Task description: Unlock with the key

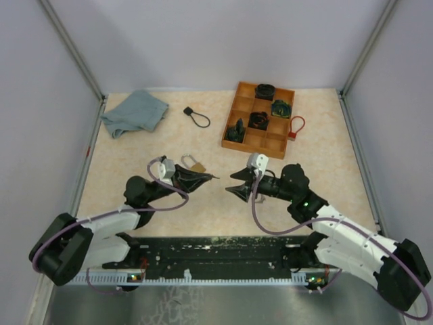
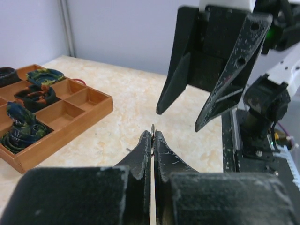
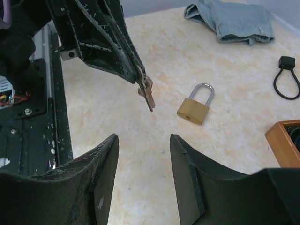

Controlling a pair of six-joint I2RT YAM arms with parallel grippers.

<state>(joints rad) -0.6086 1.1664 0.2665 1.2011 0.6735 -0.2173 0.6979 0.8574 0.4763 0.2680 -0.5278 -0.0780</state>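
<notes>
Key [image 3: 147,92]: where is it?
Clamped in the left gripper [image 3: 139,77]. Its jaws are pressed together on the key's head, and the blade sticks out past the tips, held above the table.
And the right gripper [image 3: 143,140]?
Jaws apart, nothing between them. It faces the left gripper tip to tip with a gap between the two, and the key points into that gap without touching the right fingers [image 2: 220,101].
Padlock [image 3: 193,110]?
Flat on the table, just beyond the left gripper's tips on the far side and clear of both grippers. From the right gripper it lies ahead, past the key and a little to one side. The shackle looks seated in the brass body. Key and padlock are apart.
Anything else near the grippers?
Nothing close. A wooden tray [image 1: 231,143] with dark items in its compartments sits beyond the right gripper, with a red loop [image 1: 296,126] just beside its outer edge. A black loop [image 1: 197,118] lies beyond the padlock, and a blue cloth [image 1: 135,112] lies far out past the left gripper, toward the far left corner.
</notes>
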